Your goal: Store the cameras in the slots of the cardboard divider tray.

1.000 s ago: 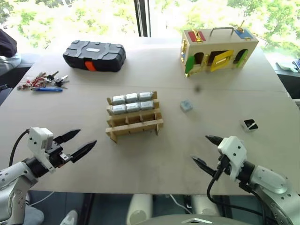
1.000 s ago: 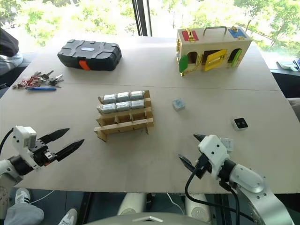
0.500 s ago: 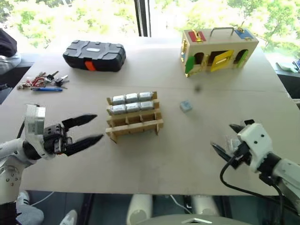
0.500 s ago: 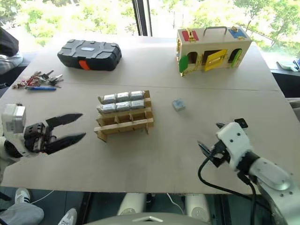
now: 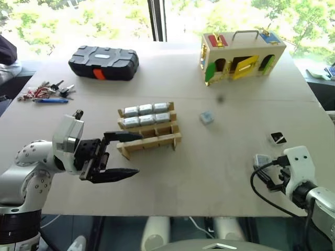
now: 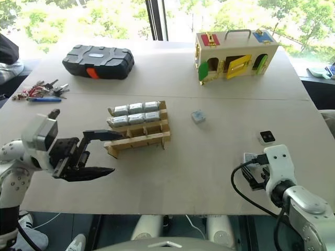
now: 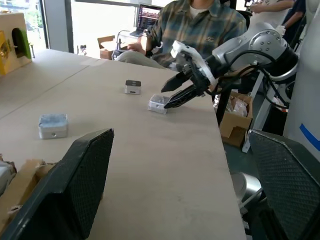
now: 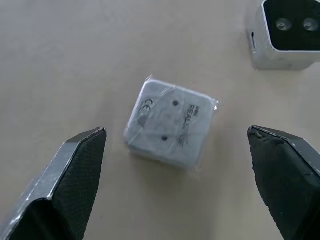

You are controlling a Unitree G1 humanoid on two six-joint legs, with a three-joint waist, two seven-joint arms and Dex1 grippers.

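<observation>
The cardboard divider tray [image 5: 150, 137] sits mid-table, and several silver-grey cameras [image 5: 147, 109] fill its two back rows. A loose camera [image 5: 207, 117] lies to its right. Further right are a black-faced camera [image 5: 278, 138] and a plastic-wrapped camera [image 8: 170, 122]. My right gripper [image 8: 176, 132] hangs open just above the wrapped one, a finger on either side, not touching it. My left gripper [image 5: 128, 154] is open and empty. It points right, level, at the tray's front left corner.
A black hard case [image 5: 103, 61] and a bunch of keys [image 5: 47, 91] lie at the back left. A wooden box with coloured doors [image 5: 242, 49] stands at the back right. A seated person [image 7: 200, 25] and a cardboard box [image 7: 235, 125] are beyond the table's right edge.
My left gripper swung right and upward and now points at the tray. My right gripper moved right to the wrapped camera and tipped downward. Both stayed open.
</observation>
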